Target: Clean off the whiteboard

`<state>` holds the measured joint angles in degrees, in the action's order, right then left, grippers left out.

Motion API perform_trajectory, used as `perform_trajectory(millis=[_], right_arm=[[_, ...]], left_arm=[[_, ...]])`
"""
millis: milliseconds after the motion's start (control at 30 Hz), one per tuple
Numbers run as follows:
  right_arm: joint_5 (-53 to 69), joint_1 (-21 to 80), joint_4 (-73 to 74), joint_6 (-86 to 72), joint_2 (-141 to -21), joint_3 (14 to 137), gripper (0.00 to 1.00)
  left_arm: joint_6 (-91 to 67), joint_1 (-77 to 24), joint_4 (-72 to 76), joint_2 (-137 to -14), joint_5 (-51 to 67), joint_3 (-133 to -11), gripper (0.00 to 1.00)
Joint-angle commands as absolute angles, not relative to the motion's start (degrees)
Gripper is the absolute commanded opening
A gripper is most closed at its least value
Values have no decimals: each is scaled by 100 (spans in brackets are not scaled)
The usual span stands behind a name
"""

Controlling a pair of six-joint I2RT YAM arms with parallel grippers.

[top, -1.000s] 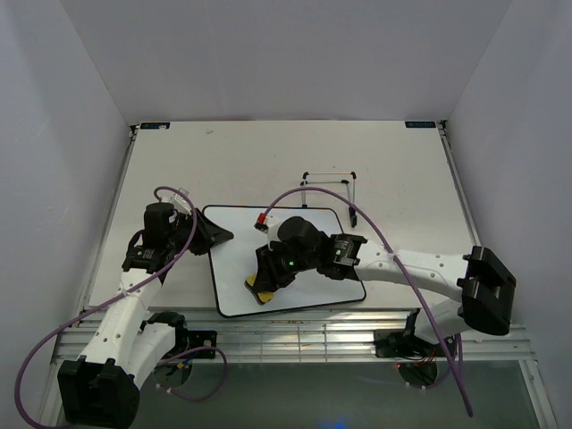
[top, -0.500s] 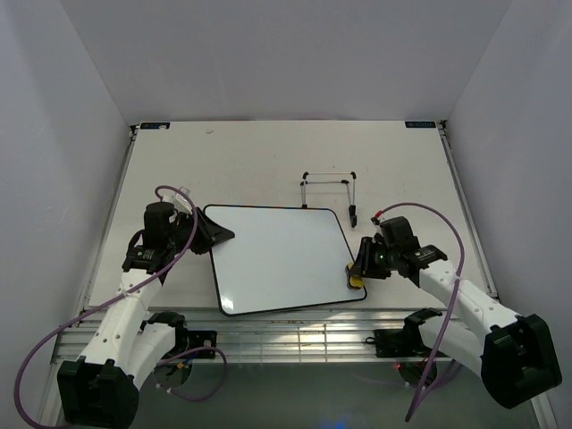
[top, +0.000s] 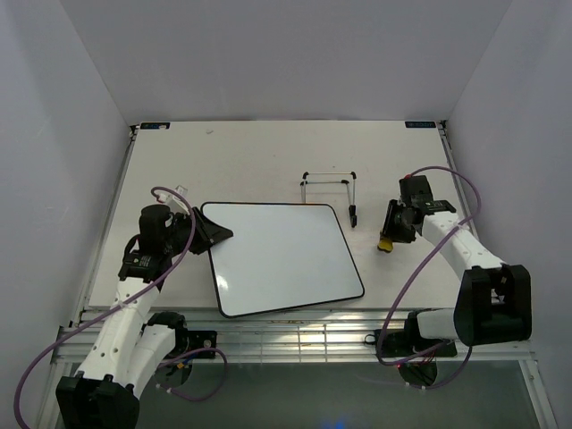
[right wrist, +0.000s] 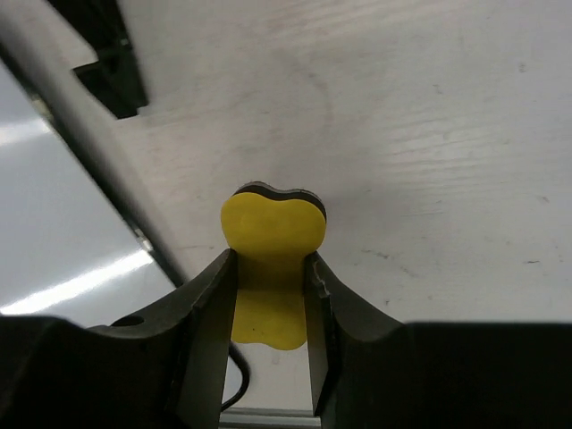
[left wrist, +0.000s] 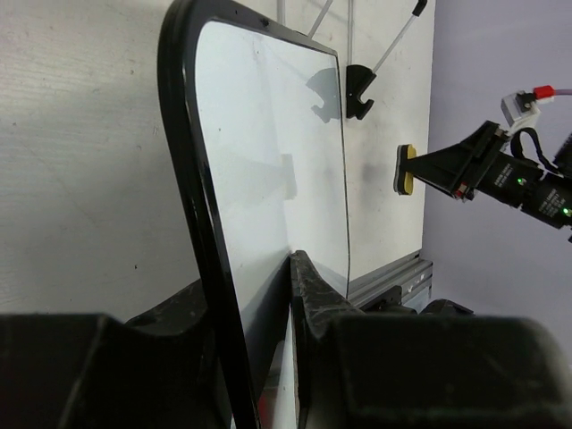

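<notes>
The whiteboard is tilted, its left edge held up off the table, glossy white with a thin black frame, and no writing shows on it. My left gripper is shut on its left edge; in the left wrist view the whiteboard runs away from the jaws, which pinch its black rim. My right gripper is shut on the yellow eraser and holds it above the table to the right of the board, clear of it. The right wrist view shows the yellow eraser between the fingers.
A thin wire easel stand stands just behind the board's right corner; its black foot shows in the left wrist view. The slotted metal table edge runs along the front. White walls enclose the table.
My right gripper has carried the yellow eraser off the board's lower middle, across its right edge, to above the table right of the board. The left gripper and board have barely moved.
</notes>
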<state>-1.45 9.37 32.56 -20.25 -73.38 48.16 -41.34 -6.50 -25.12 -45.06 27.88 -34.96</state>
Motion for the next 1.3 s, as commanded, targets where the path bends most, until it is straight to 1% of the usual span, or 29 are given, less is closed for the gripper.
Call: perform_trajectory(millis=[0, 33, 133, 167, 367, 500, 533, 567, 733, 800, 900, 1067, 1267], right_arm=[[-817, 598, 3200, -1820, -7707, 5106, 24], [-826, 519, 3182, -1758, -7778, 5106, 25], [-905, 238, 3129, -1653, -7980, 5063, 33], [-827, 124, 3103, -1644, -7998, 4993, 38], [-721, 79, 3006, -1609, -7928, 4904, 49], [-545, 70, 2927, -1600, -7972, 4817, 54], [-545, 70, 2927, -1608, -7972, 4799, 58], [-536, 62, 2927, -1600, -7972, 4781, 60], [-282, 62, 2935, -1643, -7665, 4676, 62], [-141, 70, 3023, -1652, -7331, 4702, 63], [174, 70, 3033, -1714, -6831, 4755, 63], [588, 70, 2654, -2003, -5882, 4658, 65], [914, 70, 2874, -1863, -5512, 5001, 68]], left_arm=[[-2936, -642, -2268, -4377, 1731, -3454, 0], [-2936, -642, -2276, -4377, 1740, -3454, 0], [-2936, -642, -2285, -4333, 1740, -3454, 0], [-2936, -642, -2276, -4316, 1758, -3454, 0], [-2927, -642, -2250, -4298, 1811, -3454, 0], [-2971, -642, -2241, -4307, 1845, -3472, 0], [-2988, -642, -2233, -4324, 1889, -3463, 0], [-3023, -642, -2224, -4342, 1968, -3463, 0], [-3172, -642, -2022, -4316, 2801, -3515, 0], [-3234, -642, -1891, -4237, 3127, -3577, 0], [-3392, -642, -1942, -4157, 3427, -3893, 0], [-3638, -642, -1978, -4192, 3603, -4534, 0], [-4051, -642, -1521, -4447, 4349, -4992, 0]])
